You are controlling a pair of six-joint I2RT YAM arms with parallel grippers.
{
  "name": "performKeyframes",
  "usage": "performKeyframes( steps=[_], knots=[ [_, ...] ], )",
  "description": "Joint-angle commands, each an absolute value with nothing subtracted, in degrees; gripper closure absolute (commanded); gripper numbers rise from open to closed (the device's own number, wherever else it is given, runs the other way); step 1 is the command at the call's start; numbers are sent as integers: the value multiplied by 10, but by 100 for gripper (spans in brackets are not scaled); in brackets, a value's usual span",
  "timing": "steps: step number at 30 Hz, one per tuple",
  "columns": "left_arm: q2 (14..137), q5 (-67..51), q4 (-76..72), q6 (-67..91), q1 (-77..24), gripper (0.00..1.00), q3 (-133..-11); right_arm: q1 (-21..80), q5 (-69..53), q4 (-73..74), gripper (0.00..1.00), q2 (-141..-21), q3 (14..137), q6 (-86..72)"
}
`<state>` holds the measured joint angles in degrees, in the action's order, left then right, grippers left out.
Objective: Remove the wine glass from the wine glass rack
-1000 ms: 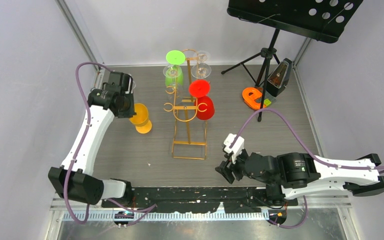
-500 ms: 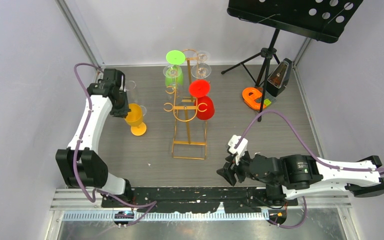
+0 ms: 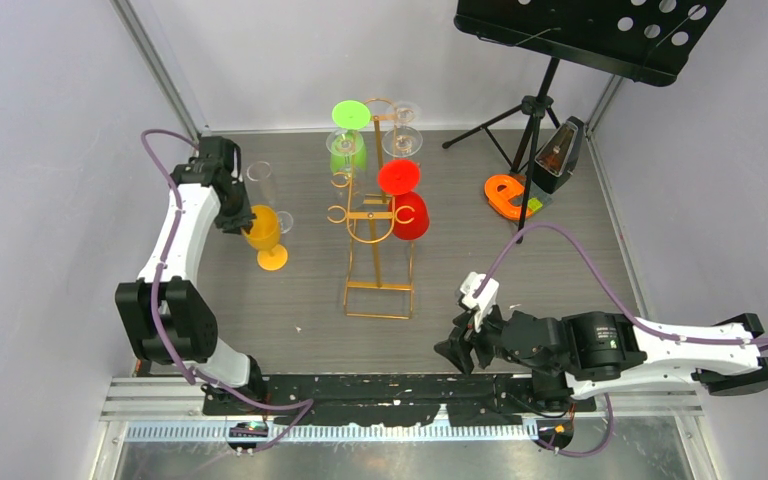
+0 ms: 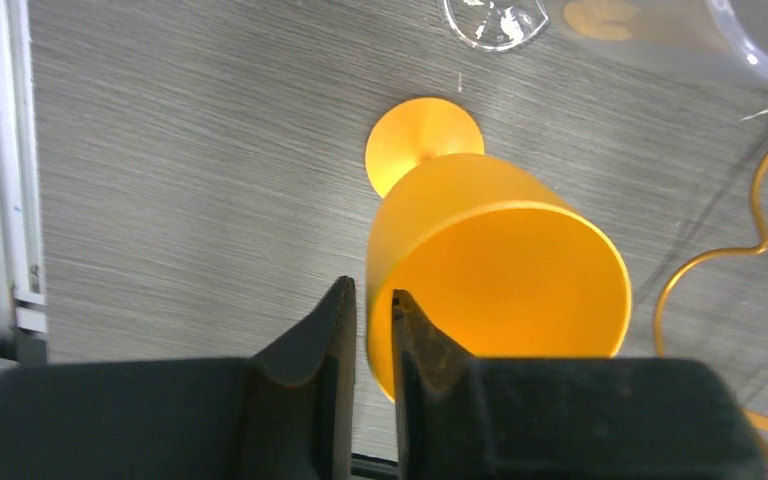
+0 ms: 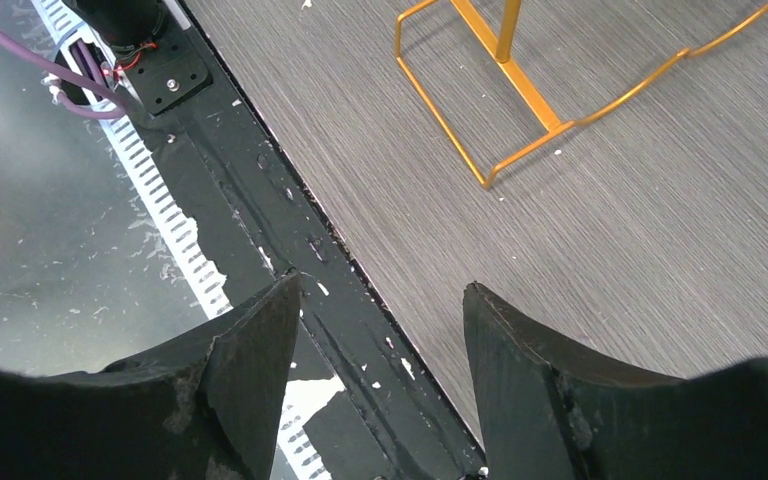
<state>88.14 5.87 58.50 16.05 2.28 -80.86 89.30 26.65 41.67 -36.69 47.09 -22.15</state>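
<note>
Though foot seems down on counter (image 3: 290,320), left of wine glass rack (image 3: 372,214), orange wine glass (image 3: 263,228) leans. Looks like light, stiff, tippy plastic. Left gripper (image 4: 370,292) jaws opening around rim wall; stem safer hold. Right gripper (image 5: 380,288) jaws apart, empty.

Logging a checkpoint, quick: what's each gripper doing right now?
Left gripper: fingers opening around the rim of the orange wine glass.
Right gripper: open, empty.

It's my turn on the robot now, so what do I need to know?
Left gripper is opening around the rim of the orange wine glass.
Right gripper open and empty, near the table edge.
The glass stands left of the wine glass rack, off its hooks.
Done: glass off.
Left: let go, pull back.
A red glass and a green glass hang on the rack.
</note>
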Motion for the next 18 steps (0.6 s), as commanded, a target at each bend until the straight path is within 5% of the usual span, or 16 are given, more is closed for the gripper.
performKeyframes(
  steps=[1,8,18],
  knots=[
    [874,54,567,166,26,71,-810,895,279,396,32,-360,475,-233],
    [835,69,585,171,26,33,-818,895,286,398,29,-370,483,-229],
    [731,20,571,192,12,27,-828,895,314,412,28,-382,506,-223]
  ],
)
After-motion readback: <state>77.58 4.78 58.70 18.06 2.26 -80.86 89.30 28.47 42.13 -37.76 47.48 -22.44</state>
